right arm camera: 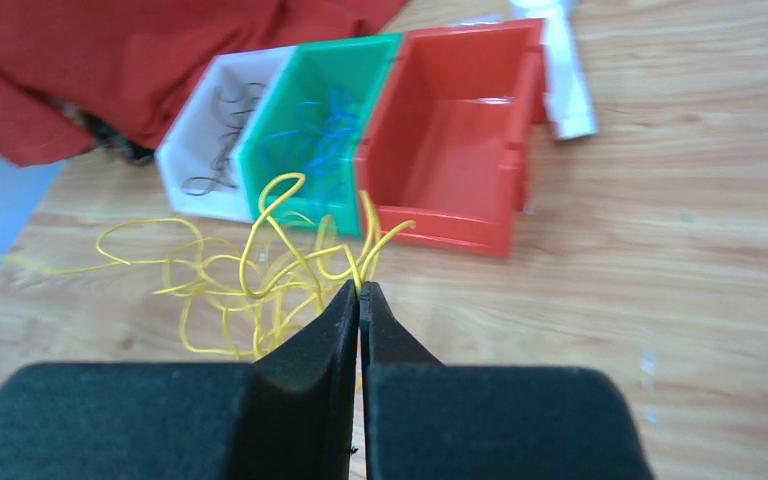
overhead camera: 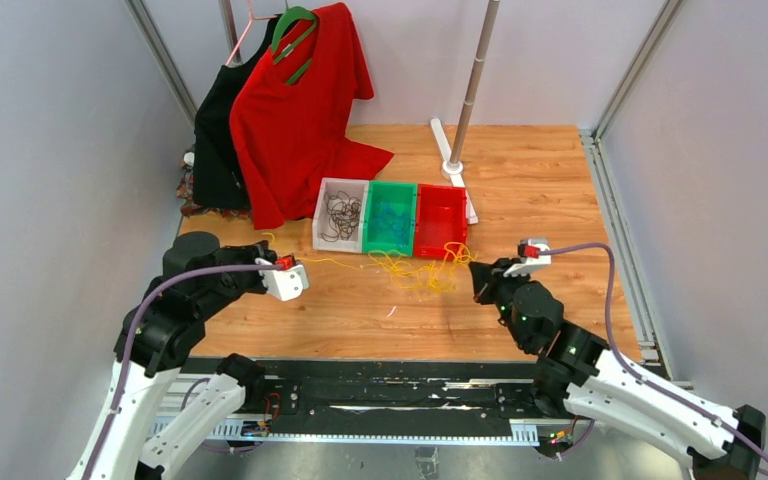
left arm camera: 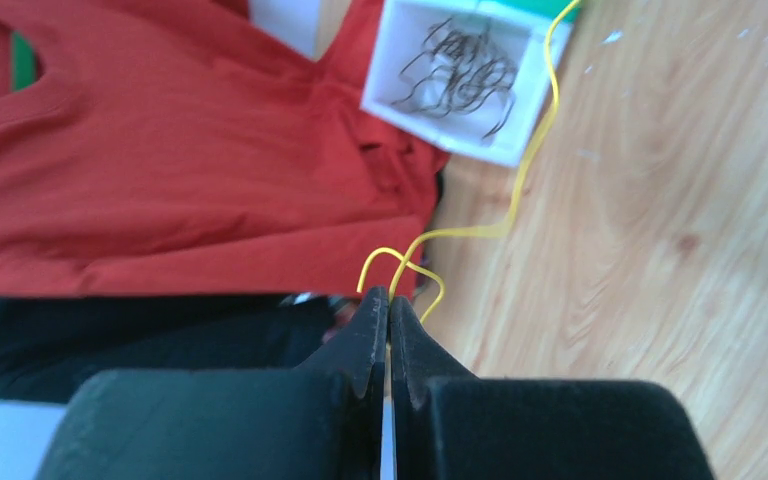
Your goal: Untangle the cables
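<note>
Left arm: rises from the near left corner of the tabletop (overhead camera: 540,190), elbow bent, forearm about level and pointing toward the right edge. You see the left gripper (left arm camera: 389,300) closed to a slit, tips pinching one end loop of the yellow cable (left arm camera: 520,170). From that pinch the strand runs through the air toward the middle.

Right arm: comes in from the near right corner, forearm angled toward the far left. The right gripper (right arm camera: 360,290) is likewise pressed together, with yellow strands meeting at its tips on the right side of the tangle.

Main yellow tangle: loose loops held up over the tabletop centre, just nearward of the bin row and between your two grippers.

Bins, left to right: white bin (overhead camera: 322,210) holds dark cables (overhead camera: 340,215), green bin (overhead camera: 372,215) holds blue cables (overhead camera: 392,220), then the red bin (overhead camera: 440,225).
</note>
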You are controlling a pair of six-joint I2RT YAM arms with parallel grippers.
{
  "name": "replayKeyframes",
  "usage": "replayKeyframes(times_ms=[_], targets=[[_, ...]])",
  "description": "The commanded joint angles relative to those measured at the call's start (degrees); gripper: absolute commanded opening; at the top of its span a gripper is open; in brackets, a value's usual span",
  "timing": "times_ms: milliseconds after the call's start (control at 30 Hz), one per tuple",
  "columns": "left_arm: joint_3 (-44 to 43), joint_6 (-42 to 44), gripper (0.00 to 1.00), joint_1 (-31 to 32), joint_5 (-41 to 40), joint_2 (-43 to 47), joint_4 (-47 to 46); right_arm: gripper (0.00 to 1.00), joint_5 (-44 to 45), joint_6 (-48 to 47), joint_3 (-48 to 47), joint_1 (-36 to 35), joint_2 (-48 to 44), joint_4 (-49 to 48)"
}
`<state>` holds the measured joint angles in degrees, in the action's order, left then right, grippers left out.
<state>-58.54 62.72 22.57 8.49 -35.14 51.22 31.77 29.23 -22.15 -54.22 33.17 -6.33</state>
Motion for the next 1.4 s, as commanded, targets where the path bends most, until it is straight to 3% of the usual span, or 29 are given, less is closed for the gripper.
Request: replayKeyframes(times_ms=[0, 200, 333, 433, 467, 500, 533, 567, 700, 833, 900, 1000, 1067, 1233, 1367], targets=[[-3.0, 5.6, 0.01, -0.6, -10.1, 1.3, 2.4, 0.01, 12.8, -0.6, -1.5, 1.0, -6.2, 15.8], [-3.3, 4.6, 0.01, -0.6, -11.3, 3.5, 6.4, 0.01, 10.8, -2.5, -3.9, 1.0, -9.7, 18.5], [2.4, 6.3, 0.01, -0.5, -17.2, 6.7, 7.1, 0.01, 18.4, -3.1, -9.6, 1.1, -8.8, 23.9], [6.6, 7.3, 0.01, -0.5, -16.8, 9.8, 9.6, 0.01, 14.3, -5.4, -12.5, 1.1, -8.9, 22.2], [7.6, 6.7, 0.05, -0.5, -15.9, 10.6, 10.0, 0.01, 10.4, -6.5, -12.9, 1.2, -8.9, 19.4], [7.6, 5.7, 0.24, -0.5, -13.8, 11.0, 10.8, 0.01, 5.9, -8.0, -13.1, 1.2, -8.9, 16.7], [6.9, 4.2, 0.49, -0.5, -10.9, 10.9, 11.8, 0.01, 0.1, -8.6, -13.2, 1.2, -8.4, 13.9], [5.5, 1.5, 0.63, -0.6, -7.3, 10.5, 12.5, 0.01, -6.0, -8.7, -13.5, 1.2, -7.5, 11.6], [-3.7, -6.4, 0.84, -0.5, 10.2, 5.3, 14.9, 0.01, -22.6, -7.5, -17.0, 1.2, -0.5, 7.2], [-12.3, -11.4, 0.85, -0.5, 24.2, -3.5, 14.8, 0.01, -33.7, -5.5, -19.5, 1.1, 6.6, 2.1], [-15.2, -13.4, 0.93, -0.5, 29.8, -8.3, 14.7, 0.01, -36.7, -4.4, -20.7, 1.1, 9.5, 0.3], [-18.0, -13.4, 0.95, -0.4, 36.8, -13.7, 14.1, 0.01, -40.7, -3.1, -21.6, 1.1, 13.2, -3.2], [-18.6, -12.4, 0.95, 0.1, 38.0, -15.9, 12.6, 0.01, -43.5, -2.2, -22.3, 1.1, 16.0, -5.3], [-19.9, -7.0, 0.92, 8.1, 34.4, -20.0, 11.9, 0.01, -49.7, -0.5, -24.9, 0.8, 22.8, -10.0], [-19.7, -6.1, 0.84, 12.9, 31.9, -22.4, 10.4, 0.01, -50.6, -0.7, -26.3, -0.3, 27.1, -12.2]])
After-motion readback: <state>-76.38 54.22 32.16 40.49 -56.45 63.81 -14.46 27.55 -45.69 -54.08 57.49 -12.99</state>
